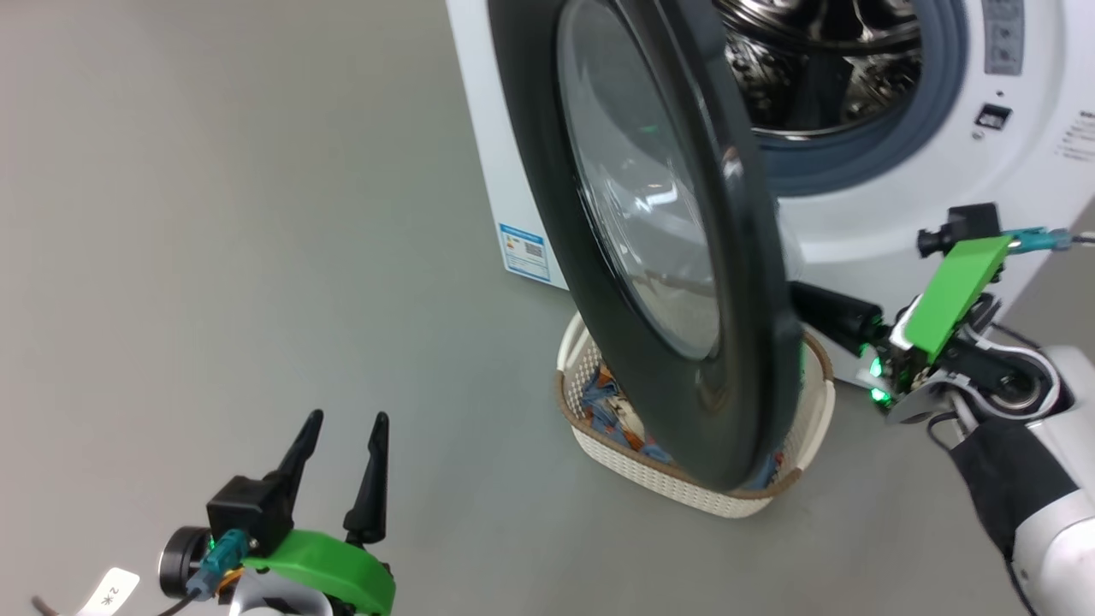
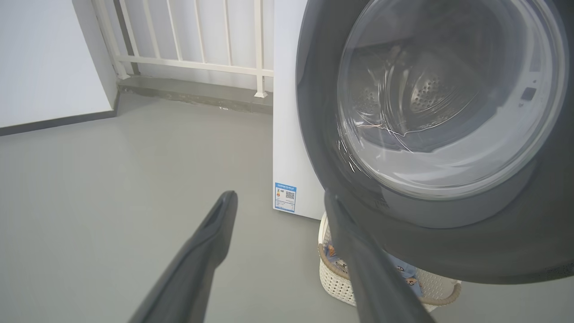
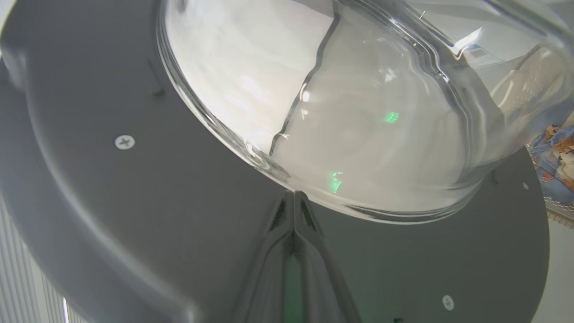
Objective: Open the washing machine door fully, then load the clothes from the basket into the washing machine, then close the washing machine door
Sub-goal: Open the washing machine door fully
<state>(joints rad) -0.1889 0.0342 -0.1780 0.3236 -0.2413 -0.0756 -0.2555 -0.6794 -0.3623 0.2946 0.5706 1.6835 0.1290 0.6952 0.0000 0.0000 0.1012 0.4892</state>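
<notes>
Left gripper: nearest to us, well above the bare grey floor; its fingers stand wide apart and hold nothing, well clear of the basket.
Basket: on the floor at the foot of the machine's front, partly hidden by the door's lower rim.
Clothes: we see blue printed fabric lying inside the basket.
Washing machine door: swung out from the front, hanging above the basket.
Right gripper: behind the door, fingers pressed together with nothing between them; the tips are at the edge where the glass bulge meets the grey inner face, and we cannot tell whether they touch.
Washing machine: its mouth is uncovered, showing us the grey gasket and steel drum.
Blue label sticker: low on the machine's front.
</notes>
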